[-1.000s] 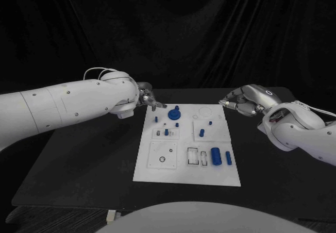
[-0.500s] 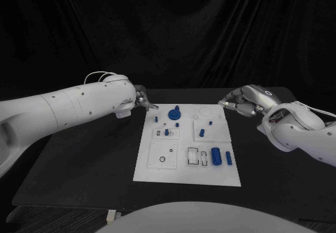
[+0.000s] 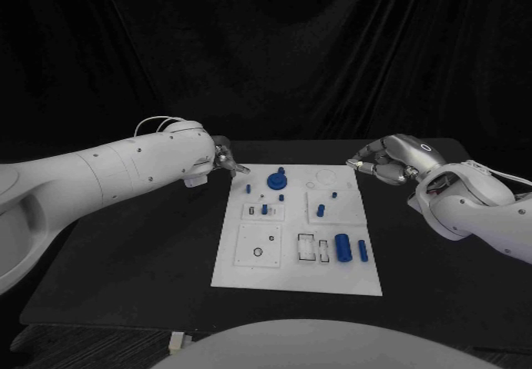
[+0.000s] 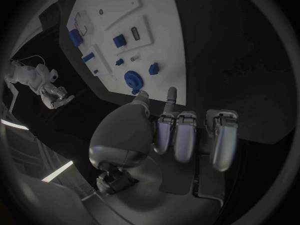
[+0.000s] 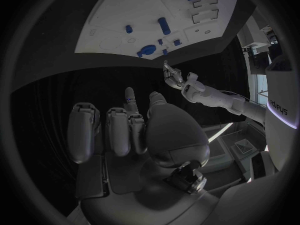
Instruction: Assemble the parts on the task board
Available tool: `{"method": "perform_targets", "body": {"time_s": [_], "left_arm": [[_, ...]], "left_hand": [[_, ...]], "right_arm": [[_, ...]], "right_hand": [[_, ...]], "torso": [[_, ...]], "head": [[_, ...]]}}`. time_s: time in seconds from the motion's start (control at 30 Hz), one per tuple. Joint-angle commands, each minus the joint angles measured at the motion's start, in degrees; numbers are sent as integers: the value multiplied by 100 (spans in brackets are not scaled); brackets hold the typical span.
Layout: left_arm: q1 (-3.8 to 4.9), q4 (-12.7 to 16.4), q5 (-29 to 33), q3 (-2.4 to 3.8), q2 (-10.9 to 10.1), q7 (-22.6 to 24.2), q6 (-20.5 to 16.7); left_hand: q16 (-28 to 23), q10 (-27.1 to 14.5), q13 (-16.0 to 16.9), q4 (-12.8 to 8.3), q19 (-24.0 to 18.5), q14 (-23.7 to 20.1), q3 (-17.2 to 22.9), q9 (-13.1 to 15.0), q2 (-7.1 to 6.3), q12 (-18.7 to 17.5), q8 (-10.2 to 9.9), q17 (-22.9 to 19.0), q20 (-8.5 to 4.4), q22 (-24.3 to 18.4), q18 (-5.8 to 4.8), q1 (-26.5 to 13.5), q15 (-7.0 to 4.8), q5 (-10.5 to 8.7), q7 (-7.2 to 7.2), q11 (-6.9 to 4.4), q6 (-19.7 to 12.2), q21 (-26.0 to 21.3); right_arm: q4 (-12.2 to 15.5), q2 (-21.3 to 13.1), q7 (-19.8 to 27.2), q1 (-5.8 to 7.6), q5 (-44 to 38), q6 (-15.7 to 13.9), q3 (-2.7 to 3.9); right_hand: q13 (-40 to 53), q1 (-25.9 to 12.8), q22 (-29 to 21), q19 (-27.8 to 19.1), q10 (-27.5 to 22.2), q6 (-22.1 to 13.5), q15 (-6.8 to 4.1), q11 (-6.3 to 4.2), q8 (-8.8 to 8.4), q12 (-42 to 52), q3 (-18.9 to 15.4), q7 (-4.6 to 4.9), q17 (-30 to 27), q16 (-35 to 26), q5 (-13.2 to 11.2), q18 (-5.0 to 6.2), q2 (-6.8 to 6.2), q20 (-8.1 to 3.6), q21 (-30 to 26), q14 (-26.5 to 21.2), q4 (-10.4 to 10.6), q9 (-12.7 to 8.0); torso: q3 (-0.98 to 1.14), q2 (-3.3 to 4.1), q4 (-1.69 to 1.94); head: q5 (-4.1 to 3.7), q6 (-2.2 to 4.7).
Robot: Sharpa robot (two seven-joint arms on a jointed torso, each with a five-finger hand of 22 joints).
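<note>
The task board (image 3: 297,265) lies in the middle of the black tabletop (image 3: 133,254), its long sides running from the near edge toward the far edge. Small blue parts stand or lie on it: a round knobbed part (image 3: 276,181) near the board's far edge, a short peg (image 3: 248,187) beside it toward the board's far left corner, and two longer cylinders (image 3: 343,247) lying toward the board's near right corner.

The left robot hand (image 3: 227,160) hovers over the tabletop just off the board's far left corner, close to the short peg and the round knobbed part but touching neither. In the left wrist view most of its fingers (image 4: 186,135) are curled in toward the palm, while two fingertips reach out toward the board; it holds nothing.

The right robot hand (image 3: 383,163) hangs just off the board's far right corner, apart from the board. Its fingers (image 5: 109,130) are curled in, and nothing sits in its grasp
</note>
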Motion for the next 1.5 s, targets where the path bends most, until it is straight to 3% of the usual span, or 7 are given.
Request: {"method": "perform_targets", "body": {"time_s": [0.03, 0.23, 0.37, 0.43, 0.5, 1.03, 1.5], "left_arm": [[-32, -72, 14, 6, 49, 229, 165], [-82, -188, 14, 6, 125, 345, 321], [-99, -222, 14, 6, 159, 393, 379], [-105, -233, 14, 6, 174, 412, 406], [-110, -240, 14, 6, 186, 421, 438], [-164, -324, 14, 7, 331, 386, 637], [-211, -391, 14, 7, 438, 259, 830]], "left_hand": [[15, 605, 1509, -15, 593, 595, -28, 81, -6, 21, 134, 1509, 36, 1506, -37, 50, -5, 18, -49, -26, 169, 17], [15, 605, 1509, 39, 593, 595, -117, 582, -14, 21, 589, 1509, -36, 1506, -37, -24, -95, -49, -181, -135, 346, 17], [15, 605, 1509, 134, 593, 595, -228, 1661, -18, 21, 1292, 1509, -105, 1506, -37, -72, -189, -130, -280, -212, 91, 17], [15, 605, 1509, 148, 593, 595, -247, 1903, -12, 21, 1433, 1509, -126, 1506, -37, -78, -180, -135, -278, -234, -6, 17], [15, 605, 1509, 162, 593, 595, -274, 2411, 7, 21, 1728, 1509, -146, 1506, -37, -73, -201, -130, -309, -253, -161, 17], [15, 605, 1509, 181, 593, 595, -309, 2681, 23, 21, 1819, 1509, -148, 1506, -37, -111, -199, -117, -304, -250, -303, 17], [15, 605, 1509, 108, 593, 595, -260, 3041, 50, 21, 1908, 1509, -145, 1506, -37, 21, -197, 240, -308, -251, -428, 17]], "right_arm": [[-8, 0, -11, -13, -8, 8, 4], [-13, -4, -9, -14, -8, 3, 4], [-14, -7, -6, -16, -8, 2, 4], [-13, -8, -5, -18, -8, 1, 4], [-12, -9, -4, -20, -8, 0, 4], [-4, -24, -2, -29, -8, 7, 4], [-3, -31, 5, -36, -8, 12, 4]], "right_hand": [[1497, 65, 1173, 263, 607, 8, 45, 28, -27, 13, -34, 6, -5, -37, -12, 74, -2, 43, -17, 328, 4, -2], [1497, 69, 1174, 263, 607, 10, 46, 26, -27, 13, -35, 8, -8, -39, -10, 74, -4, 43, -16, 327, 2, -1], [1497, 69, 1174, 263, 607, 10, 46, 26, -27, 13, -35, 8, -8, -39, -10, 74, -4, 43, -16, 327, 2, -1], [1497, 69, 1174, 263, 607, 10, 46, 26, -27, 13, -35, 8, -8, -39, -10, 74, -4, 43, -16, 327, 2, -1], [1497, 73, 1174, 264, 607, 10, 46, 25, -28, 13, -38, 10, -2, -36, -7, 73, -7, 43, -14, 328, 0, -2], [1497, 77, 1174, 263, 607, 9, 45, 26, -30, 13, -43, 10, 0, -35, -4, 73, -11, 43, -14, 328, -1, -3], [1497, 77, 1174, 263, 607, 9, 45, 26, -30, 13, -43, 10, 0, -35, -4, 73, -11, 43, -14, 328, -1, -3]], "torso": [[1, -4, -2], [1, -2, -1], [1, 1, -2], [0, 3, 1], [-1, 4, -3], [2, -2, -1], [3, -4, -4]], "head": [[-4, 1], [2, 1], [13, 1], [7, 1], [8, 1], [-1, 1], [8, 1]]}}
